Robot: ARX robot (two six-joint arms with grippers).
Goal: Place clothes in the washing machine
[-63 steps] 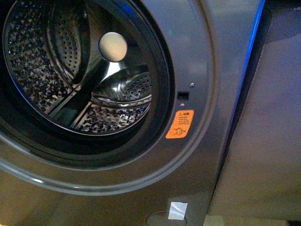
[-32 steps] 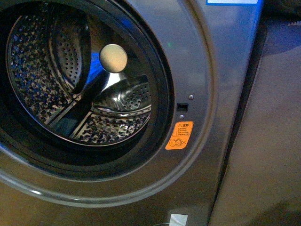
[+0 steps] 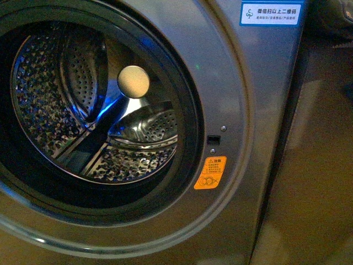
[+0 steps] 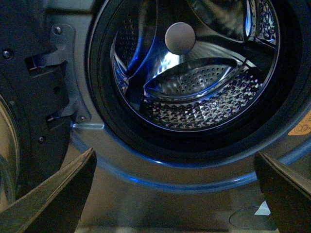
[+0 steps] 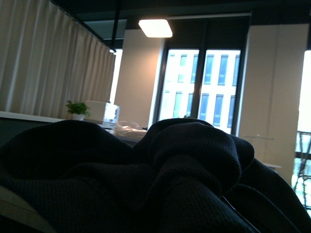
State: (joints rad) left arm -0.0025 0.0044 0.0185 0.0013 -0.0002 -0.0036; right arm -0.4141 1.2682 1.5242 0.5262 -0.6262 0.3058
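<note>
Hanging just before the washing machine (image 4: 204, 97), the left gripper (image 4: 175, 194) is gaping wide, empty. The clothes (image 5: 184, 160) are hiding the right gripper, so I cannot tell its state.

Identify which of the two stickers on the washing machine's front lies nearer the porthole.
The orange warning sticker, right beside the porthole's lower rim; the blue-white label sits up at the panel's top edge.

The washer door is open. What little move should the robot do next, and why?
Probably swing the right arm toward the washing machine, since the clothes sit bunched right at its wrist camera and the drum is open and empty.
</note>
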